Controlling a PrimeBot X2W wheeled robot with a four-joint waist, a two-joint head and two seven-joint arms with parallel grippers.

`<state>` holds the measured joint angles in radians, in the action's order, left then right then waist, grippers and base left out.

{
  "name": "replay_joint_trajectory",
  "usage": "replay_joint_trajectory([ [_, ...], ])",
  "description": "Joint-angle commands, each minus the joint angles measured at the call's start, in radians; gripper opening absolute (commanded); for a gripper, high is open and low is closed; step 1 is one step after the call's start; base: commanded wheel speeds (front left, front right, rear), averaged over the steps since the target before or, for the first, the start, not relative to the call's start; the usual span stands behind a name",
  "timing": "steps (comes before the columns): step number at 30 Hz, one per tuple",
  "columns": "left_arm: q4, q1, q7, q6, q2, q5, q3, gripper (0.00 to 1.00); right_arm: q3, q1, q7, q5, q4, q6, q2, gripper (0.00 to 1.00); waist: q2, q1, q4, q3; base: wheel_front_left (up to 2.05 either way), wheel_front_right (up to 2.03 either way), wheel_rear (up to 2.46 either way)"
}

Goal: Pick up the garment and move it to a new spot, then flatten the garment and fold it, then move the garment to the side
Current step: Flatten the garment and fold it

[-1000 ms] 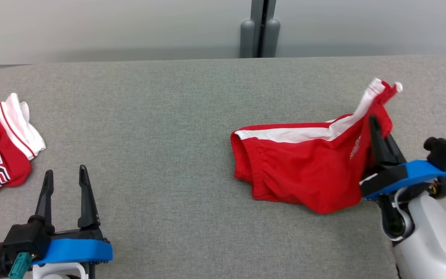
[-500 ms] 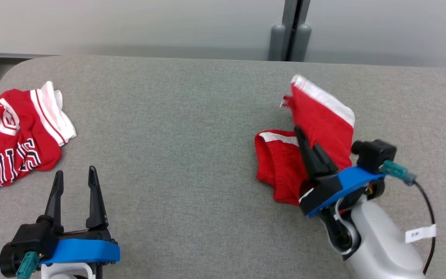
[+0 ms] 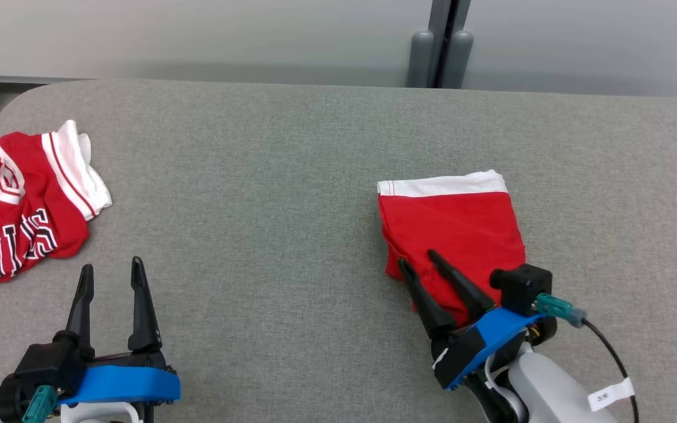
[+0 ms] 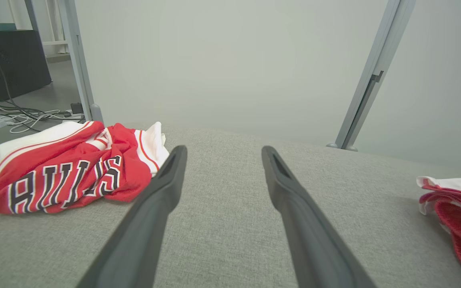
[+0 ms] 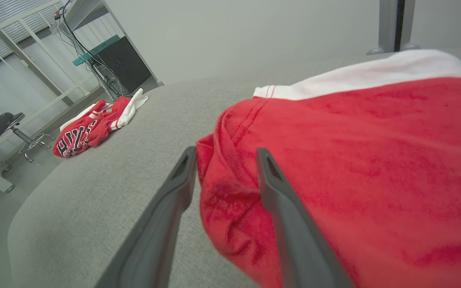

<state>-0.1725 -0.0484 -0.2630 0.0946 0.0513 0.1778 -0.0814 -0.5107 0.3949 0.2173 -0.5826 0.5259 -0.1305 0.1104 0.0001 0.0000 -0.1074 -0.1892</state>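
- The grey tabletop [image 3: 291,176] has loads of bare room between the two piles, so I reckon there's no squeeze on where the garment ends up.
- The red shorts [image 3: 456,226] lie right of centre, doubled over into a fairly neat rectangle and flat on the cloth. To me the fold looks done, which leaves shifting them to the side.
- A red lettered jersey [image 3: 15,205] sits crumpled at the far left edge, well apart. I'd keep the shorts from landing on it.
- The right claw [image 3: 416,258] is spread, pinching nothing. One finger is over the bare tabletop and the other over the red fabric, straddling the near left edge. For a good grab I'd go in low and deep enough to catch every layer; otherwise the top flap probably peels open.
- The left claw [image 3: 111,264] is spread too, holding nothing, hovering over bare tabletop near the front left. It could take a second corner so the stack travels flat.
- The white band [image 3: 441,185] runs along the far edge and makes a handy check that the layers stay lined up.
- The rumpled near corner [image 5: 218,192] is puffy, so a shallow pinch there might only get one layer.
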Motion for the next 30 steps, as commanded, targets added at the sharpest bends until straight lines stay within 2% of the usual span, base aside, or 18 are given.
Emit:
replay_joint_trajectory([
  [1, -0.001, -0.014, -0.002, 0.001, -0.002, 0.002, 0.001, 1.00, 0.001, -0.015, 0.012, 0.003, -0.010, 0.000, 0.016, 1.00, -0.0001, 0.0000, 0.005, 0.002, 0.00, 0.00, 0.00],
  [5, 0.002, -0.010, -0.002, 0.003, -0.001, -0.007, -0.003, 1.00, 0.037, -0.015, 0.037, 0.023, -0.041, 0.000, 0.053, 1.00, -0.0001, 0.0000, 0.017, 0.009, 0.00, 0.00, 0.00],
  [11, 0.006, 0.002, -0.002, 0.008, -0.002, -0.016, -0.012, 1.00, 0.188, -0.039, 0.048, 0.064, -0.075, 0.000, 0.067, 1.00, -0.0001, 0.0000, 0.030, 0.016, 0.00, 0.00, 0.00],
  [18, 0.001, -0.002, -0.002, 0.012, -0.001, -0.021, -0.008, 1.00, 0.316, -0.062, 0.049, 0.148, -0.078, 0.000, 0.043, 1.00, -0.0001, 0.0000, 0.030, 0.017, 0.00, 0.00, 0.00],
  [19, 0.000, -0.003, -0.002, 0.013, -0.001, -0.021, -0.008, 1.00, 0.322, -0.060, 0.049, 0.161, -0.069, 0.000, 0.039, 0.63, -0.0001, 0.0000, 0.030, 0.017, 0.00, 0.00, 0.00],
  [20, -0.001, -0.004, -0.002, 0.013, -0.001, -0.022, -0.007, 1.00, 0.325, -0.056, 0.049, 0.173, -0.063, 0.000, 0.035, 0.09, -0.0001, 0.0000, 0.030, 0.016, 0.00, 0.00, 0.00],
  [21, -0.002, -0.006, -0.002, 0.014, -0.001, -0.023, -0.007, 1.00, 0.323, -0.051, 0.049, 0.190, -0.050, 0.000, 0.030, 0.00, -0.0001, 0.0000, 0.030, 0.016, 0.00, 0.00, 0.00],
  [24, -0.005, -0.012, -0.002, 0.018, -0.002, -0.026, -0.006, 1.00, 0.304, -0.030, 0.048, 0.243, -0.009, 0.000, 0.015, 0.00, -0.0001, 0.0000, 0.027, 0.014, 0.00, 0.00, 0.00],
  [30, -0.009, -0.021, -0.002, 0.021, -0.002, -0.026, 0.003, 1.00, 0.256, 0.000, 0.049, 0.264, 0.087, 0.000, -0.038, 0.00, -0.0001, 0.0000, 0.015, 0.006, 0.00, 0.00, 0.00],
])
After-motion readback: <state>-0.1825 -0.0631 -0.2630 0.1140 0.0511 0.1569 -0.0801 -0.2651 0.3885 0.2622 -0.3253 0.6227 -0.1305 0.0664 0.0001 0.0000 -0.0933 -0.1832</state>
